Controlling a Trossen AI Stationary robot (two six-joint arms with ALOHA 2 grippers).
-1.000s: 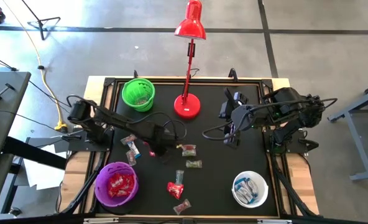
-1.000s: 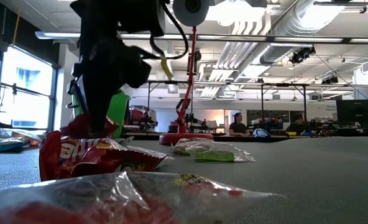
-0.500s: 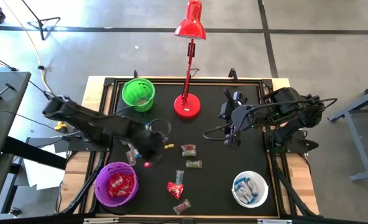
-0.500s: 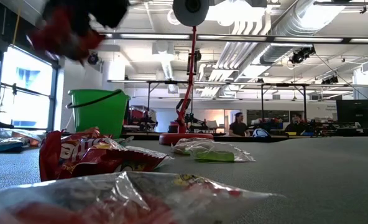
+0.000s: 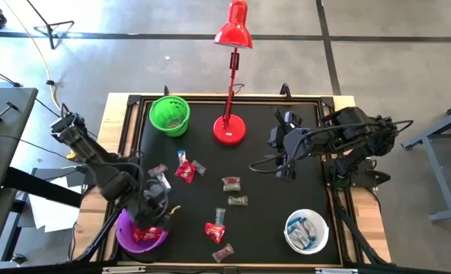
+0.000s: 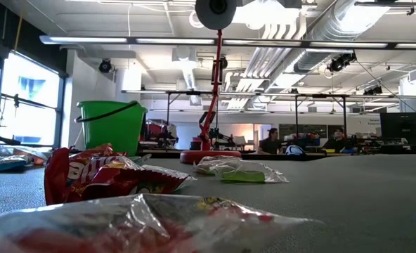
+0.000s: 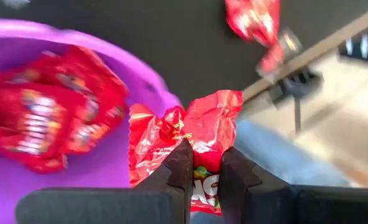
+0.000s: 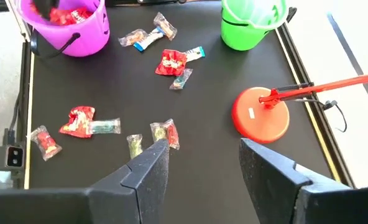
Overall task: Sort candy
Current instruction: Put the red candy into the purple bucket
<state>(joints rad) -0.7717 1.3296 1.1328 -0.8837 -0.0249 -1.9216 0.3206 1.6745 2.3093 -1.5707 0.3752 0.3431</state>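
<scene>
Left fingers (image 7: 204, 165) pinch a red candy (image 7: 190, 134) just above the purple bowl's (image 7: 22, 186) rim (right fingers (image 8: 202, 155) wait released, well apart).

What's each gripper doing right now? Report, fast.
Left gripper: closed on a red candy above the purple bowl.
Right gripper: open, empty.

My high camera looks straight down on the whole table (image 5: 286, 198). My low one sits at mat level, facing the lamp (image 6: 209, 105) at twelve o'clock; both share it.
</scene>
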